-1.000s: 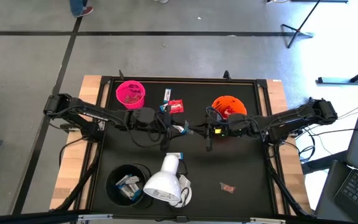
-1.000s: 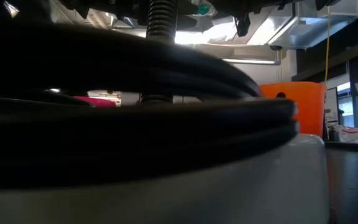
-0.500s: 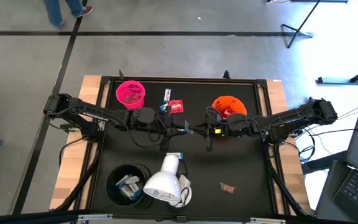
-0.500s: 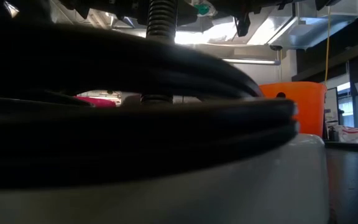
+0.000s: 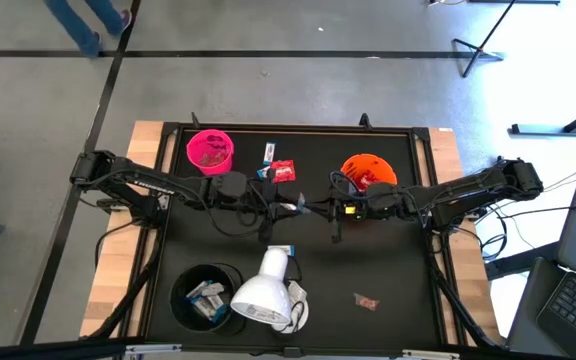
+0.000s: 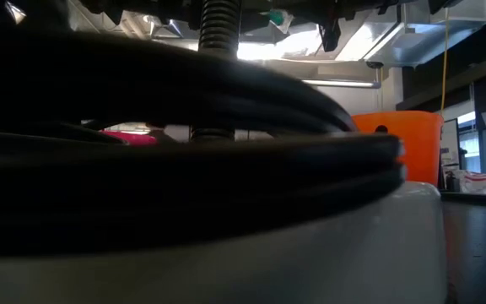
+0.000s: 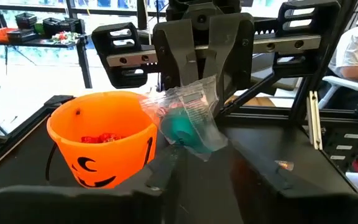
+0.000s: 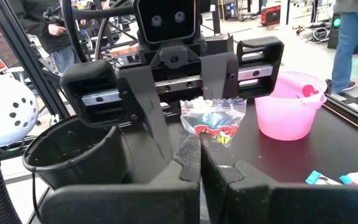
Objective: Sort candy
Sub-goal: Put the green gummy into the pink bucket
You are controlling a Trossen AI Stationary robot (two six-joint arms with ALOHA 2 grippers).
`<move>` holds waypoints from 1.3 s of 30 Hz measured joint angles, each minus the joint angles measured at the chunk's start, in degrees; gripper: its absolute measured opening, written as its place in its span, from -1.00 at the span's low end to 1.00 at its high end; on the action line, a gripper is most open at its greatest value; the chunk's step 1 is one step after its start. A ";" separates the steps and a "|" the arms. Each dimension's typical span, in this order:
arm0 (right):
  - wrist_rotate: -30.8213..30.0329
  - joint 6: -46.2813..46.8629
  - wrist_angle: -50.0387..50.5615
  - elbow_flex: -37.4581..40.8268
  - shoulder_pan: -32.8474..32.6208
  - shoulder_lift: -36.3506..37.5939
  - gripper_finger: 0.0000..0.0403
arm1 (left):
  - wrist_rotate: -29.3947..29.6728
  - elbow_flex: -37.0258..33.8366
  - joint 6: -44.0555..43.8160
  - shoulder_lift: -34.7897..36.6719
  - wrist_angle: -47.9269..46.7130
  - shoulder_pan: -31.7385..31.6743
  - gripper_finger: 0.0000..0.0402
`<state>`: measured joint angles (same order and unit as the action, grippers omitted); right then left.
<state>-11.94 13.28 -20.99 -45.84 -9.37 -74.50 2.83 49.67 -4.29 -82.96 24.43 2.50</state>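
Candy: crinkly clear wrapper | right claw pinching it | left claw spread

Both arms meeting mid-table

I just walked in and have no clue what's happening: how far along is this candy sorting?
Partly done. Sweets already lie in the pink cup, orange cup and black cup. In hand: the shut right pincer grips a clear-wrapped sweet at mid-table, facing the left pincer. Left: candy by the pink cup and a red piece near the front.
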 joint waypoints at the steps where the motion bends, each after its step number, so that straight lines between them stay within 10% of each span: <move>1: 0.00 0.02 0.07 0.00 0.00 0.00 -1.00 | 0.00 0.00 0.00 0.00 -0.01 0.00 -0.36; 39: -0.06 0.00 2.52 0.04 0.02 0.00 -1.00 | 7.00 0.02 2.97 0.07 0.54 -0.72 0.03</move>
<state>-12.00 13.28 -18.47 -45.80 -9.34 -74.50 9.83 49.69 -1.32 -82.89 24.97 1.78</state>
